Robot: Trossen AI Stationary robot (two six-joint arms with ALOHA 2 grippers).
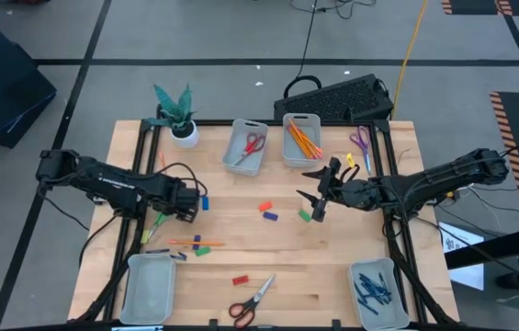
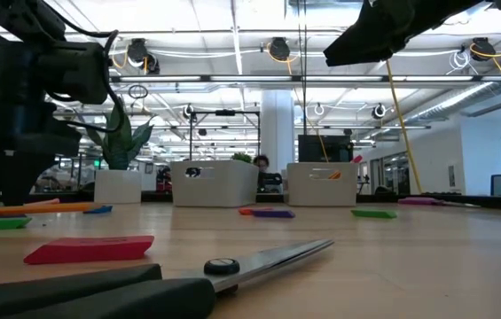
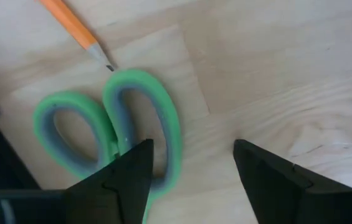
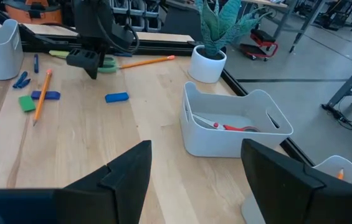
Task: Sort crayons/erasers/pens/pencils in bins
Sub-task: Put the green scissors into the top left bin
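The left gripper [image 1: 188, 203] hangs near the bench's left edge, jaws apart and empty, over green-handled scissors [image 3: 123, 124]. A long thin orange pencil [image 3: 76, 32] lies with its tip at the handles. It looks light, stiff and apt to roll, so I'd pinch it mid-shaft. The right gripper [image 1: 315, 195] waits open and empty above mid-bench, near the pale grey-blue translucent bin [image 1: 302, 141] of pencils at the far edge.

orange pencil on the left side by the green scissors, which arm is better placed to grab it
Left. The left gripper hangs open right above the green scissors, whose handles touch the orange pencil tip. The right gripper is open mid-table, much farther away.
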